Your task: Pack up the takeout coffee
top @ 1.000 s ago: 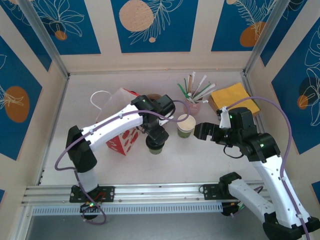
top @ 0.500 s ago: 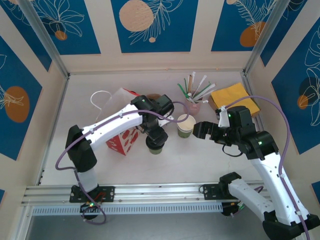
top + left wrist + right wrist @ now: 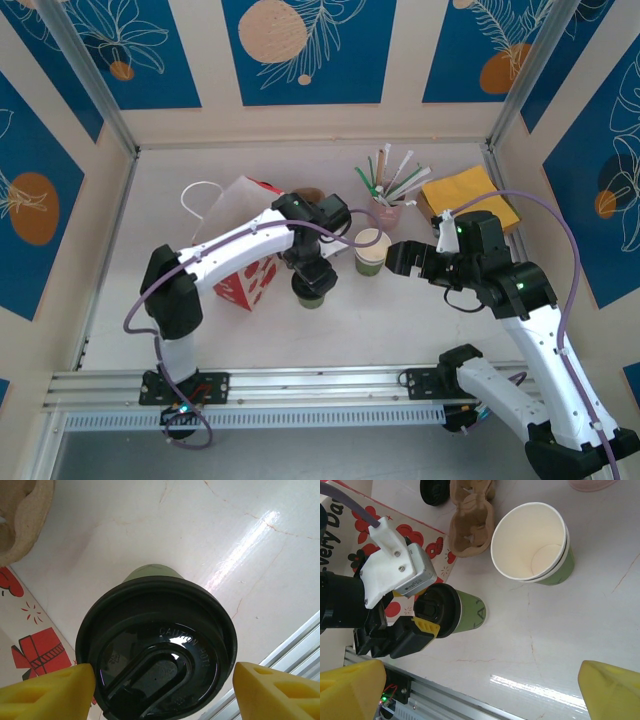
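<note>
- Judging from the layout, the task is at an early stage. The takeout coffee (image 3: 312, 294) stands upright on the worktop (image 3: 400, 320) with its black lid on. It is outside the red-and-white paper bag (image 3: 245, 282), just beside it at about 3 o'clock in the top view.
- Nothing is packed yet. What is left appears to be securing the cup, lifting it and setting it into the bag. The cardboard cup carrier (image 3: 470, 525) may also have a part, but I cannot tell.
- The left end effector (image 3: 160, 687) hangs directly over the coffee. In its wrist view, its yellow fingertips (image 3: 45, 687) flank the lid at roughly 8 and 4 o'clock, right at the rim.
- I cannot tell whether the left fingers clamp the lid or only bracket it.
- The right end effector (image 3: 400, 262) is spread wide and holds nothing. It sits near the lidless green cup (image 3: 372, 250), at that cup's 3 o'clock.
- The lidless cup stands at about 2 o'clock from the coffee, apart from it.
</note>
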`<move>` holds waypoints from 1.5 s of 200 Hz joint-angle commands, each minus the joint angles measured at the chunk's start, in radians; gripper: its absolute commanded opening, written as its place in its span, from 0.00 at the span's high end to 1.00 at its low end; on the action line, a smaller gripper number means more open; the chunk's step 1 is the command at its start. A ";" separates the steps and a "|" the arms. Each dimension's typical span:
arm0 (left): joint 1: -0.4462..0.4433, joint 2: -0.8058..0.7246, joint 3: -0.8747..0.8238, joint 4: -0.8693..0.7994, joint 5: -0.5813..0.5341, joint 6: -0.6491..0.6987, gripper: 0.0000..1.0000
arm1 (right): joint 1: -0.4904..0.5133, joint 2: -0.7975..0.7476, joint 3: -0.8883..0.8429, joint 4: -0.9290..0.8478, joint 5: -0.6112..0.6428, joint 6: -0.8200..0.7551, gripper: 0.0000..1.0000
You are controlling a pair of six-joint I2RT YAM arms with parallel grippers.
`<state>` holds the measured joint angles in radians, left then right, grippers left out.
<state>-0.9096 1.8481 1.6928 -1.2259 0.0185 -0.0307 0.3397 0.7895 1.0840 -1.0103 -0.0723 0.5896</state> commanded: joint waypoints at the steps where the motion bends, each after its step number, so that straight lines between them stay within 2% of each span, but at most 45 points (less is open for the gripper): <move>1: 0.012 0.011 -0.009 -0.014 0.028 0.020 0.28 | -0.004 0.004 0.007 0.001 -0.014 0.011 0.01; 66: 0.014 0.024 -0.017 -0.026 0.032 0.023 0.27 | -0.003 0.011 0.002 0.010 -0.056 -0.006 0.01; 125: 0.015 0.033 -0.019 -0.030 0.020 0.022 0.27 | -0.002 0.034 -0.013 0.031 -0.165 -0.027 0.01; 173: 0.020 0.038 -0.001 -0.036 0.003 0.019 0.22 | 0.000 0.037 -0.014 0.030 -0.156 -0.030 0.01; 300: 0.018 0.045 0.075 -0.072 0.008 0.020 0.22 | 0.000 0.049 -0.019 0.041 -0.142 -0.031 0.01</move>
<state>-0.8986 1.8790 1.7500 -1.2648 0.0189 -0.0235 0.3401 0.8291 1.0744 -0.9794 -0.1989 0.5770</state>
